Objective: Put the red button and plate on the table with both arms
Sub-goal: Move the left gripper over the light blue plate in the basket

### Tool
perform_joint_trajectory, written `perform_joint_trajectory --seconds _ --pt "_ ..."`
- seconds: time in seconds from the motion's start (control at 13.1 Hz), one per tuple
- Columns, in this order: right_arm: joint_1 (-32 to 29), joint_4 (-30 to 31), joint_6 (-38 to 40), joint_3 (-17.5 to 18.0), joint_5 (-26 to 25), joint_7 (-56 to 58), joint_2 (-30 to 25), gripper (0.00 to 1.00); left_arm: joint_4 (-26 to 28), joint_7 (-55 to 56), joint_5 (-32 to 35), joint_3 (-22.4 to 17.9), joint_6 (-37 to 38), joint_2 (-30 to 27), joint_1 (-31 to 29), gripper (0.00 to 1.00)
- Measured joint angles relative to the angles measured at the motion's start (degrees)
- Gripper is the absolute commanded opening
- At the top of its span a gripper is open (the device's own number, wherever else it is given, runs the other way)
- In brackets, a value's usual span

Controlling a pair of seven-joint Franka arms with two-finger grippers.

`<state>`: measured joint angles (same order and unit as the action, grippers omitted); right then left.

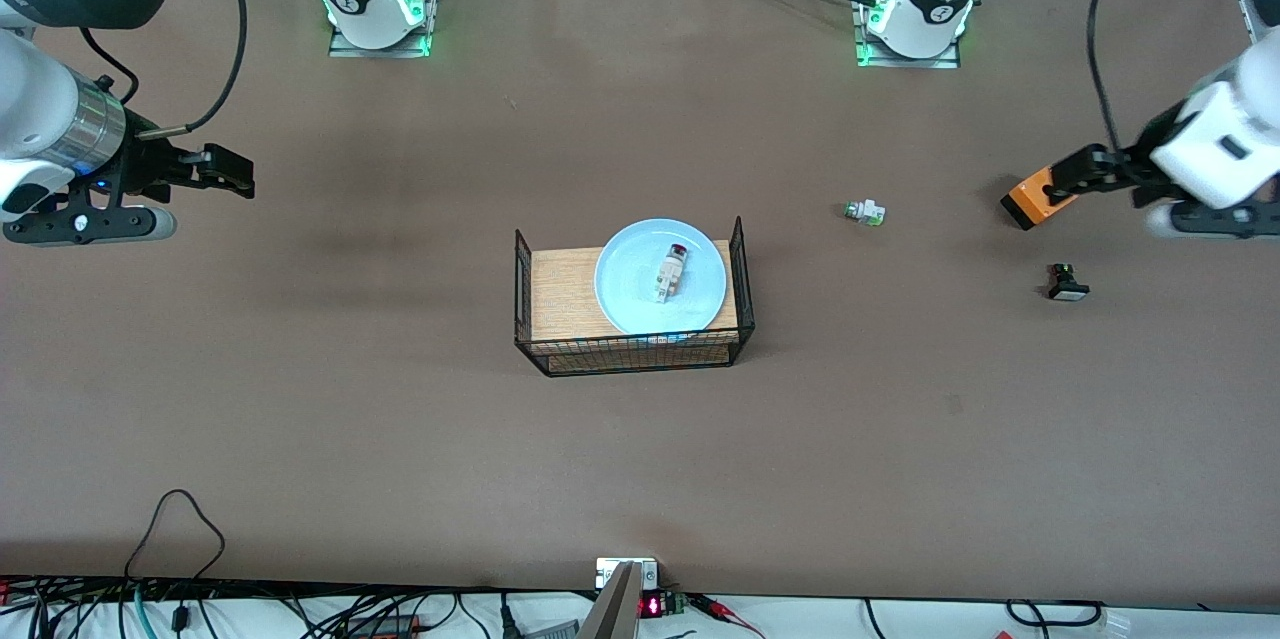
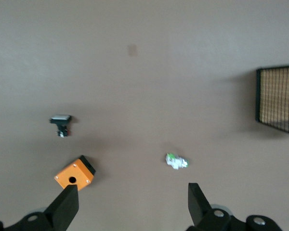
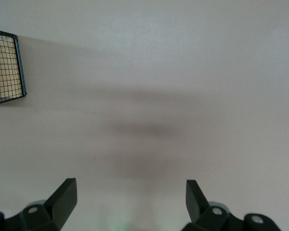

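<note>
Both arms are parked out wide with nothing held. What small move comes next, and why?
Probably swing the open left gripper in over the red button, which lies on the plate in the wire basket. Lifting it off first frees the plate; the open right gripper waits at its end.

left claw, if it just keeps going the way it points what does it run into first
Probably the table. The left claw, open, points down at bare brown surface between the orange box and the green-capped button; neither sits squarely between its fingers. Depth is hard to judge, so the box could be brushed.
</note>
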<state>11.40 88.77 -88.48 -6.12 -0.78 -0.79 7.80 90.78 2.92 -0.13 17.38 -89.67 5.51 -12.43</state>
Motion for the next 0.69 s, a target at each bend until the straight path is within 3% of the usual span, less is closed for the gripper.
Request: perform_joint_trajectory --seconds 0.38,0.69 --pt "-0.1 -0.1 0.0 -0.2 -0.5 0.0 0.1 1.00 -1.2 3.7 -3.4 13.3 -3.6 4.1 2.1 1.00" --pt "0.1 -0.1 0.0 -0.1 -0.5 0.0 0.2 1.00 -5.0 9.7 -7.0 14.7 -8.2 13.0 9.3 1.00"
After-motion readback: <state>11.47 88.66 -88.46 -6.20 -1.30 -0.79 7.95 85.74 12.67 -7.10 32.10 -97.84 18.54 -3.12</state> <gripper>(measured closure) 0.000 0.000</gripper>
